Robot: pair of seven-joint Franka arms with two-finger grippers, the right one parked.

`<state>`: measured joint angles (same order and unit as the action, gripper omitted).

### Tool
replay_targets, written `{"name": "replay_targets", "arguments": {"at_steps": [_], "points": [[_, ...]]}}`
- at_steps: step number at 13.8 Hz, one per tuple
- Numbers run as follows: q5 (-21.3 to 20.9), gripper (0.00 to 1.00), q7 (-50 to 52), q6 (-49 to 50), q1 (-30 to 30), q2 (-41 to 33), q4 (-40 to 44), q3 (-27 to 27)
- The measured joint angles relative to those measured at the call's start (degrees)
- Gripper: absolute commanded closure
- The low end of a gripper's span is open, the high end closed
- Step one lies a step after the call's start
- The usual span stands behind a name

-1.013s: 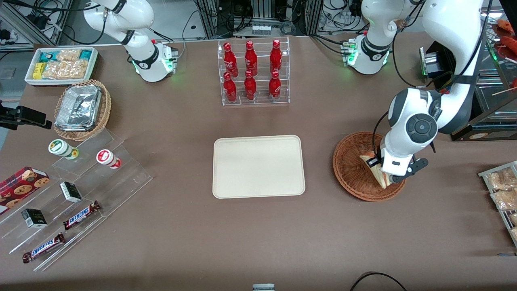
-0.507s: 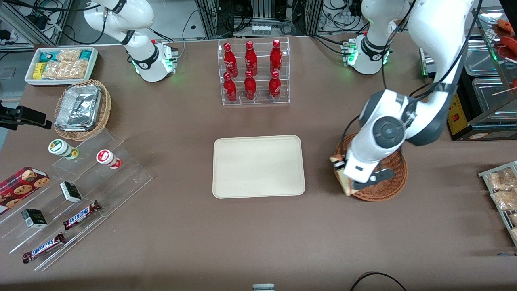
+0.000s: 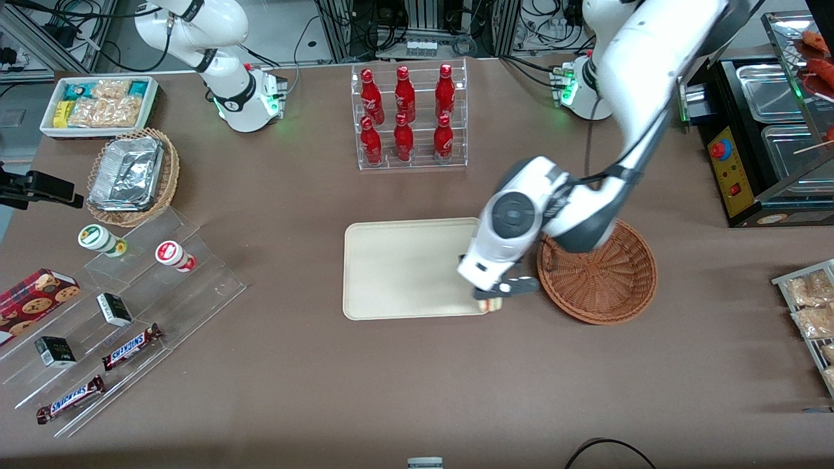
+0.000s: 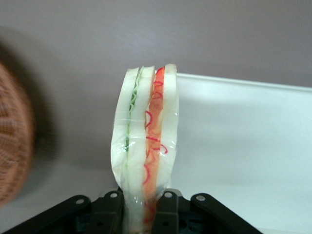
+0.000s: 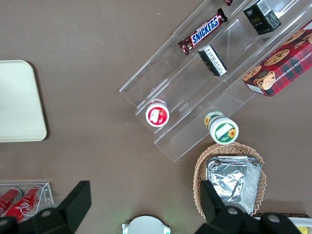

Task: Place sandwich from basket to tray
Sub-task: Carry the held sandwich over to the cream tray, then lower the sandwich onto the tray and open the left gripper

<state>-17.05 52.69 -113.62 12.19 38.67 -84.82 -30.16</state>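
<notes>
My left gripper [image 3: 493, 296] is shut on the sandwich [image 4: 146, 146], a wrapped wedge of white bread with green and orange-red filling. In the front view only a small bit of the sandwich [image 3: 490, 305] shows under the hand, over the tray's [image 3: 404, 267] corner nearest the basket and the front camera. The wrist view has the sandwich upright between the black fingers [image 4: 109, 212], with the cream tray [image 4: 243, 146] under and beside it. The round reddish-brown basket [image 3: 599, 273] stands next to the tray toward the working arm's end, with nothing in it.
A clear rack of red bottles [image 3: 407, 117] stands farther from the front camera than the tray. Toward the parked arm's end are clear stepped shelves [image 3: 130, 312] with snacks, a tan basket of foil containers [image 3: 130, 176] and a white bin [image 3: 98, 104]. Metal pans [image 3: 775, 104] lie past the basket.
My gripper has carried the sandwich up out of the basket and sideways to the tray's near corner. The basket now holds nothing.
</notes>
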Motion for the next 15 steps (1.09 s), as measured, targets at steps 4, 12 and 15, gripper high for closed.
{"name": "replay_targets", "arguments": {"at_steps": [4, 12, 15], "points": [[-1.4, 1.00, 3.8, 0.0, 6.1, 6.0, 6.7, 0.1], [-3.3, 1.00, 10.4, -1.3, 16.6, 13.8, 15.2, 4.5], [-3.3, 1.00, 11.4, -0.8, 17.0, 14.1, 15.4, 4.6]]}}
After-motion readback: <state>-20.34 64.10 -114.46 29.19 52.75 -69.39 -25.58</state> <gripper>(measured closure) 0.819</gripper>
